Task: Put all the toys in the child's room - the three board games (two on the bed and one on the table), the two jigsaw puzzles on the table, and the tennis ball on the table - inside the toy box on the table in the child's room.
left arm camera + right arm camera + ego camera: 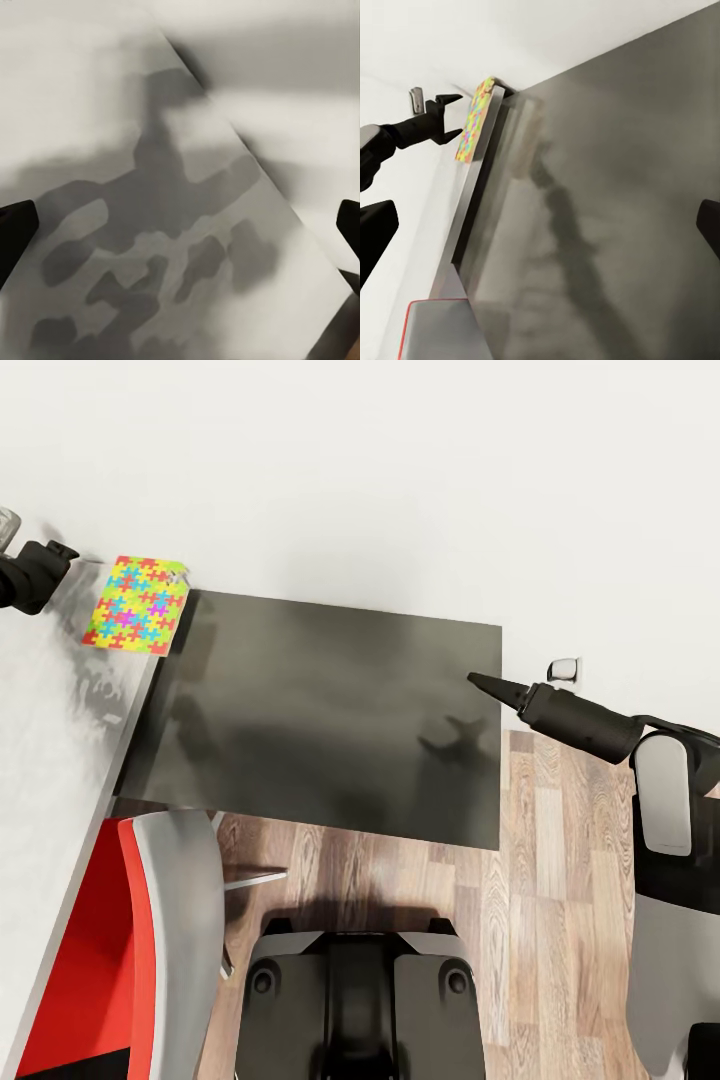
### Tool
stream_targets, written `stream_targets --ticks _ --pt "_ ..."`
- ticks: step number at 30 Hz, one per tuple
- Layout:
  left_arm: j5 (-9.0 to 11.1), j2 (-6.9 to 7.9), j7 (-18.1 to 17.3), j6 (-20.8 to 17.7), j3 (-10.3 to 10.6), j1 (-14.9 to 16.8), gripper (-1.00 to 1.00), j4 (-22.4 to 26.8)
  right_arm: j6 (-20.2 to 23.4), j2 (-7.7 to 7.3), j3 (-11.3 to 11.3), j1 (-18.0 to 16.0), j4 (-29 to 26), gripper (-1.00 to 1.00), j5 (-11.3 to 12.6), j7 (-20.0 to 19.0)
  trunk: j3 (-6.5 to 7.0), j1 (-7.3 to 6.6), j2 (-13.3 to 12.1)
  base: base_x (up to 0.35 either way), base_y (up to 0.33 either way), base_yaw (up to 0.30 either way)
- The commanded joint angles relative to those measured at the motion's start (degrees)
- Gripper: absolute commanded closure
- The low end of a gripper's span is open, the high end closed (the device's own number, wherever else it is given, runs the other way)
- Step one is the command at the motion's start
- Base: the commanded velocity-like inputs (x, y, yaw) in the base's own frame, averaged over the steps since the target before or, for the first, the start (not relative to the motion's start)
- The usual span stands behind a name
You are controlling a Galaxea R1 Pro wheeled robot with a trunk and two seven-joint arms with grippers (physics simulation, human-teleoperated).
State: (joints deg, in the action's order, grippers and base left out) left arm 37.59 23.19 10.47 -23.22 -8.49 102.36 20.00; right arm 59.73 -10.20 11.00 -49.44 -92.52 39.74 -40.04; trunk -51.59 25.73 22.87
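I see one jigsaw puzzle [136, 605] flat at the worktop's [60, 690] far corner. My left gripper [451, 116] hovers beside it, spread. My right gripper [490, 684] hangs over the dark cabinet [330, 720], spread apart.

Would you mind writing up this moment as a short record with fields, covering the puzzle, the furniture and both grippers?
jigsaw puzzle: flat on the far corner of the table, at the edge beside the cabinet
table: pale grey top, at the left of the head view
dark-topped cabinet: lower, beside the table, against the wall
red chair: next to the table's near edge
left gripper: open, empty, above the table near the puzzle
right gripper: over the cabinet's right edge, holding nothing, jaw state unclear
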Motion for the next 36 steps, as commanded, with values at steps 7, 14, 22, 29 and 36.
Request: stream_targets --ticks 7,14,22,29,36 --pt "1.1 -0.41 0.2 -0.6 -0.2 -1.4 -1.0 -0.8 0.3 0.0 0.0 -0.1 0.0 -1.0 -0.3 -0.3 -0.06 0.06 0.1 0.0 0.0 0.0" --pt "1.2 -0.8 0.2 -2.5 -0.3 -5.6 -1.0 6.9 0.3 0.0 0.0 -0.1 0.0 -1.0 -0.3 -0.3 -0.06 0.06 0.1 0.0 0.0 0.0" --pt "1.3 -2.18 0.5 -6.2 -0.4 -10.4 -1.0 16.6 0.3 0.0 0.0 -0.2 0.0 -1.0 -0.3 -0.3 -0.06 0.06 0.1 0.0 0.0 0.0" --pt "1.3 -3.4 0.6 -8.6 -0.4 -11.9 -1.0 20.0 0.3 0.0 0.0 -0.2 0.0 -1.0 -0.4 -0.3 -0.06 0.06 0.1 0.0 0.0 0.0" --pt "1.2 -4.31 0.7 -9.5 -0.4 -12.0 -1.0 20.9 0.3 0.0 0.0 -0.3 0.1 -1.0 -0.4 -0.3 -0.06 0.06 0.1 0.0 0.0 0.0"
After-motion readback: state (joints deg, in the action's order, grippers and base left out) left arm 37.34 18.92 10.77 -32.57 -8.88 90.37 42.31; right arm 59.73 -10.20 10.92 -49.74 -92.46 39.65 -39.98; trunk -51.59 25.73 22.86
